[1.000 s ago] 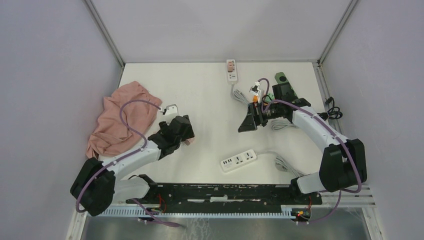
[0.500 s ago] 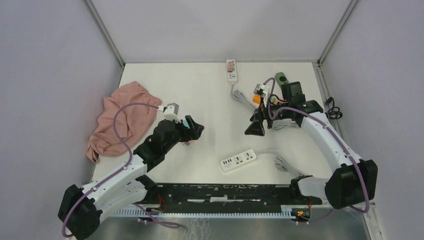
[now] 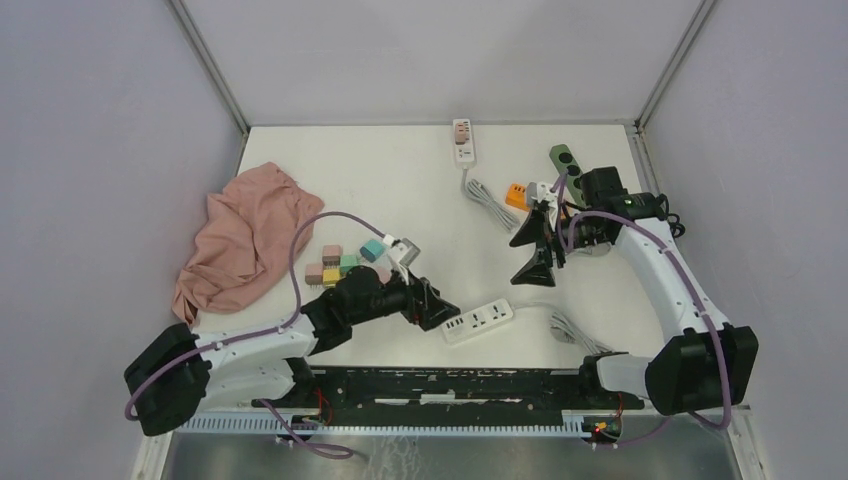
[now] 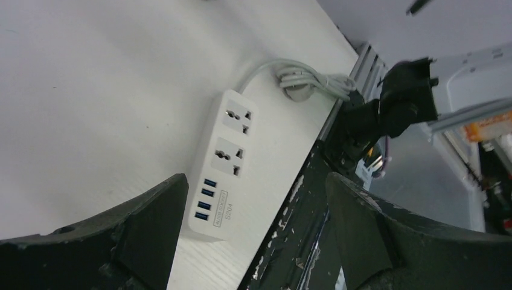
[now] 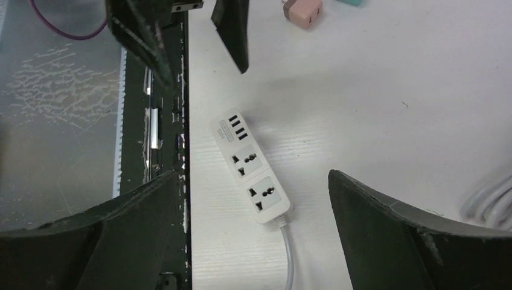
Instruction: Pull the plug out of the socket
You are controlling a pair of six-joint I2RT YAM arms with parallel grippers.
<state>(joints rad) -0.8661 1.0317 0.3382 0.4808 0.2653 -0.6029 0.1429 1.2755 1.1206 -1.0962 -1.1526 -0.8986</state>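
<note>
Between the spread fingers of the left gripper (image 4: 256, 178), a white power strip (image 4: 222, 163) is framed, both sockets bare.
Nothing is held there. On the far side of that strip the right gripper (image 5: 253, 175) is likewise spread wide and empty. Well beyond the right gripper, a second strip (image 3: 462, 140) is seen carrying a pinkish block (image 3: 461, 128), likely the plug, though it is too small to confirm. It is judged light, rigid and friction-held: side faces to be pinched, strip to be pinned, pull kept straight.

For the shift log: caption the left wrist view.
Open left gripper frames the white power strip, its two sockets empty, cord coiled beyond.
</note>
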